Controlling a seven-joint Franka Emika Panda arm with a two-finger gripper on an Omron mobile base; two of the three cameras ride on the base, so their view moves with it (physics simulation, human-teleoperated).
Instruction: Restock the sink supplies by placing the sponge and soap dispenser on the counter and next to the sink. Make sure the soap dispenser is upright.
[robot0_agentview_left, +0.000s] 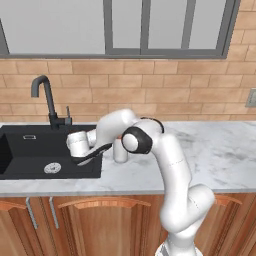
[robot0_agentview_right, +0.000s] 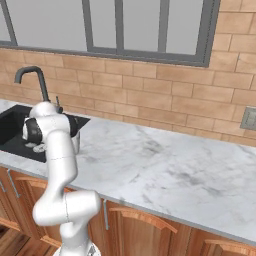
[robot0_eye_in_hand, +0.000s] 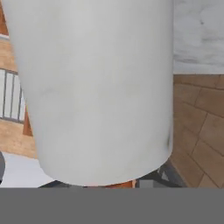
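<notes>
Holding the soap dispenser (robot0_eye_in_hand: 100, 87), the tool (robot0_agentview_left: 119, 145) is clamped on its white body, which stands just beside the right rim of the sink (robot0_agentview_left: 30, 150) above the counter (robot0_agentview_left: 220, 155). Whether its base touches the stone I cannot tell. The bottle looks light, stiff and smooth, likely slippery; a grip across the middle of the cylinder seems safest for keeping it upright.

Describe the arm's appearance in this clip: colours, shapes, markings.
A glossy white arm of rounded, tubular links, with dark grey-black caps at the joints and a thin seam line across the upper link. A black cable-like strip runs toward the wrist. No logos are legible.
</notes>
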